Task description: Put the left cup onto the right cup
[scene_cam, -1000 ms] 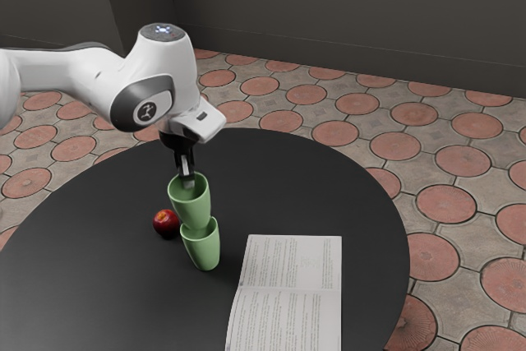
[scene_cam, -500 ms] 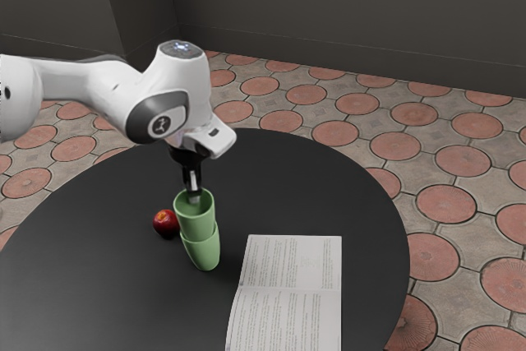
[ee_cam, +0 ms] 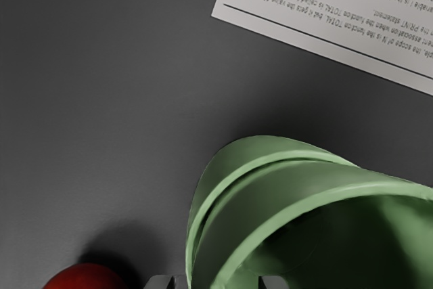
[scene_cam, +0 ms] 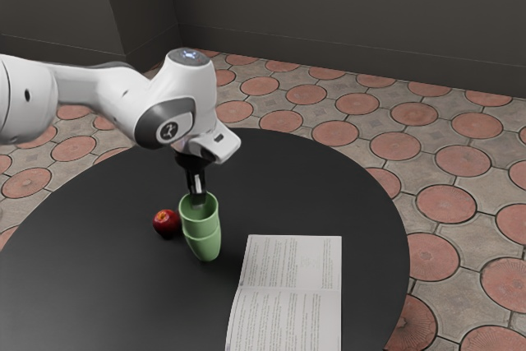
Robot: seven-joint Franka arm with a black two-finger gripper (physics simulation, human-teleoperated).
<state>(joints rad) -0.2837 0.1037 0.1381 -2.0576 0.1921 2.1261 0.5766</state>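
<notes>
Upper cup (scene_cam: 200, 213), nested in lower cup (scene_cam: 205, 249) at frame centre-left, is being pinched at its rim by gripper (scene_cam: 196, 191), jaws narrow. Placing seemingly being finished; release, then straight lift, being called for.

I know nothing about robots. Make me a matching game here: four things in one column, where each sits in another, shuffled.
1. upper green plastic cup
2. lower green plastic cup
3. small red apple
4. open white booklet

A. lies flat, at the exterior view's right of the cups
B. stands on the round black table, another cup inside
C. pinched at its rim by the black two-finger gripper
D. at the exterior view's left of the cups

Pairs: 1-C, 2-B, 3-D, 4-A
</notes>
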